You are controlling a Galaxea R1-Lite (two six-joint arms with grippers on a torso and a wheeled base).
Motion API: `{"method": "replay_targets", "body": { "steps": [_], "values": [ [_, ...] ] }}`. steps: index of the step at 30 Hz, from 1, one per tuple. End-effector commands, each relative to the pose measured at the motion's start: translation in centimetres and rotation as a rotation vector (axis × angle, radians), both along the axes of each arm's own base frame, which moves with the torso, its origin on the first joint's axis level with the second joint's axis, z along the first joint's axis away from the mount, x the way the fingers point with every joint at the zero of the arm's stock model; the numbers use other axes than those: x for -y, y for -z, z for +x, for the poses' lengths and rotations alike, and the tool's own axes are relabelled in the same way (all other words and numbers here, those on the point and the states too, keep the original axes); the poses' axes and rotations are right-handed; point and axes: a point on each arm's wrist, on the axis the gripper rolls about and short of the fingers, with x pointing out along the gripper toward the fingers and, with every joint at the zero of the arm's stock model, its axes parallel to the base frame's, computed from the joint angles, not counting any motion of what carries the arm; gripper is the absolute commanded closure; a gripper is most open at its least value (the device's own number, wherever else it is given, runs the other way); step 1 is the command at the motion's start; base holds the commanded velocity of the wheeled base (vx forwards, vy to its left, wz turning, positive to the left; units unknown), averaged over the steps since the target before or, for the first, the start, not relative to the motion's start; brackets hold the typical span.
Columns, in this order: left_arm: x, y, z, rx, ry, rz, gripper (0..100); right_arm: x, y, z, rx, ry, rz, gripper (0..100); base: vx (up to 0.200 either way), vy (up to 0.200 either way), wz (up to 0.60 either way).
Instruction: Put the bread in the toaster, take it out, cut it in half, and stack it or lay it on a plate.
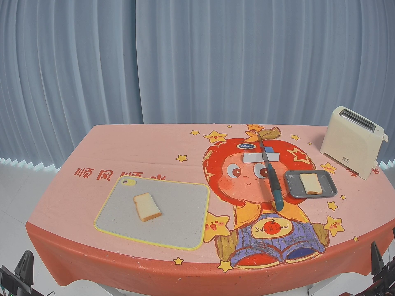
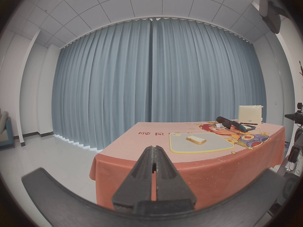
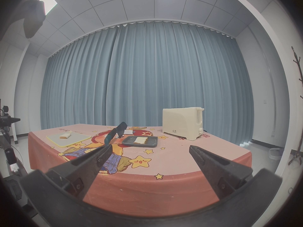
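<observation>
Head view: bread (image 1: 147,206) on cutting board (image 1: 181,220)

We see a slice of bread (image 1: 147,206) lying on the grey cutting board (image 1: 181,216) at the left of the table (image 1: 123,149). A knife (image 1: 269,173) lies in the middle, just beside a dark tray (image 1: 291,185) holding a second slice (image 1: 311,183). The toaster (image 1: 353,141) stands at the far right.
</observation>
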Motion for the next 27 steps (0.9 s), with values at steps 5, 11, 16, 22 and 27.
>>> {"method": "replay_targets", "body": {
  "steps": [5, 11, 16, 22, 27],
  "values": [
    [0.0, 0.53, 0.01, -0.002, -0.001, 0.0, 100, 0.01, 0.56, -0.09, 0.01, -0.003, 0.008, 0, 0.0, 0.0, 0.0],
    [0.0, 0.53, 0.01, -0.002, -0.001, 0.0, 100, 0.01, 0.56, -0.09, 0.01, -0.003, 0.01, 0, 0.0, 0.0, 0.0],
    [0.0, 0.53, 0.01, -0.002, -0.001, 0.0, 100, 0.01, 0.56, -0.09, 0.01, -0.003, 0.01, 0, 0.0, 0.0, 0.0],
    [0.0, 0.53, 0.01, -0.002, -0.001, 0.0, 100, 0.01, 0.56, -0.09, 0.01, -0.003, 0.01, 0, 0.0, 0.0, 0.0],
    [0.01, 0.53, 0.01, -0.002, 0.004, 0.002, 0, 0.01, 0.56, -0.09, 0.01, -0.003, 0.01, 0, 0.0, 0.0, 0.0]
  ]
}}
